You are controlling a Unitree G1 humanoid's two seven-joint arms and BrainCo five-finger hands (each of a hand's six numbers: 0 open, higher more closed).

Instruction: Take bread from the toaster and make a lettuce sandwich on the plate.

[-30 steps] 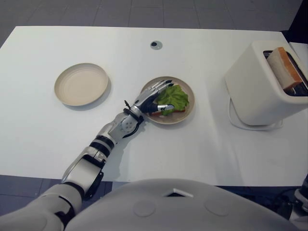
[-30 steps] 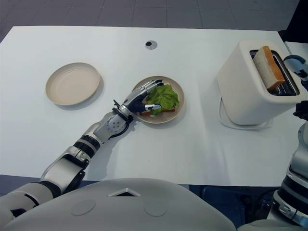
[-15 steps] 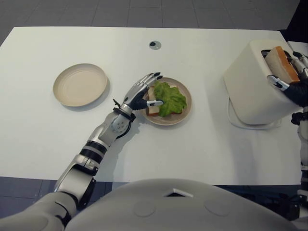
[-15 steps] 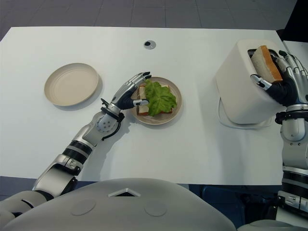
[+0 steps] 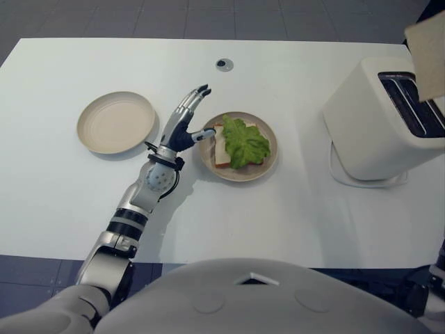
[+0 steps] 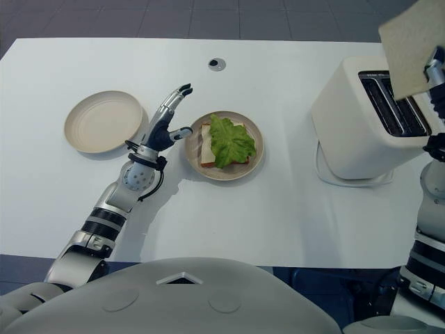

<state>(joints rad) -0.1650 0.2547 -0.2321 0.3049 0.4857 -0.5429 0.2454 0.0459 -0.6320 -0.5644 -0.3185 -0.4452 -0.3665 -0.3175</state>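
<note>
A beige plate (image 5: 268, 162) in the middle of the table carries a bread slice (image 5: 220, 147) with a green lettuce leaf (image 5: 245, 142) lying on top. My left hand (image 5: 183, 124) is raised just left of that plate, fingers spread and open, touching nothing. At the right stands the cream toaster (image 6: 354, 132) with its slots empty. Above it, at the top right corner, my right hand (image 6: 435, 72) holds a bread slice (image 6: 408, 45) lifted clear of the toaster.
A second, empty beige plate (image 5: 116, 121) lies at the left of the white table. A small dark round hole (image 5: 223, 65) sits near the far edge. The toaster's white cable (image 5: 341, 174) loops at its base.
My left hand has let go of the lettuce and drawn back up and left off the plate. My right hand has grasped the bread slice and lifted it out of the toaster.
</note>
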